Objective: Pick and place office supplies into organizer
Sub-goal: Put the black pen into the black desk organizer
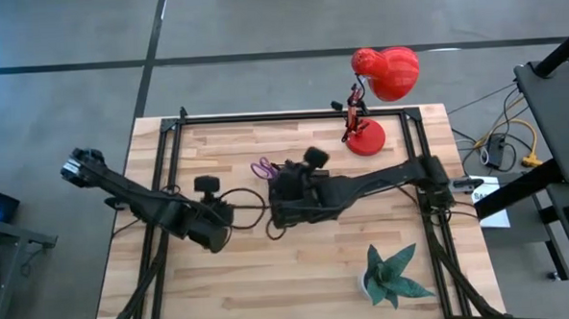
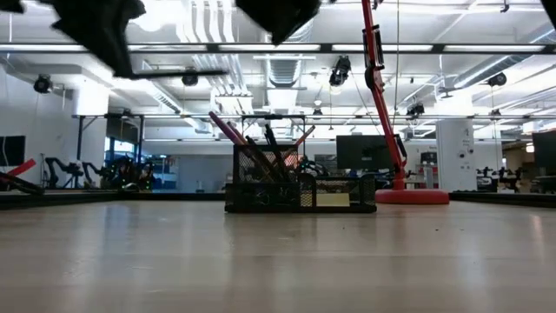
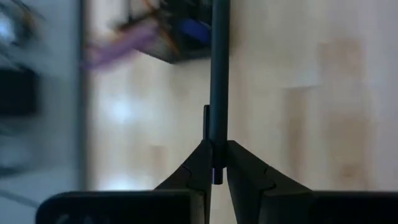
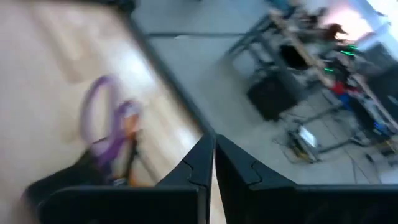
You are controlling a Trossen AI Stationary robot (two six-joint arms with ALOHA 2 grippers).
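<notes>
Protruding from left pincer [image 3: 216, 163]: pen [image 3: 219, 68]

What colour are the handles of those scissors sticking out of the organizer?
Purple. The scissors handles show best in the right wrist view, at the organizer.

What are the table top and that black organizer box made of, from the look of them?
Table top: pale wood, likely butcher-block; plank seams and grain show, with a soft sheen. Organizer: seemingly black metal wire mesh, since you can see through its walls; plastic isn't ruled out.
</notes>
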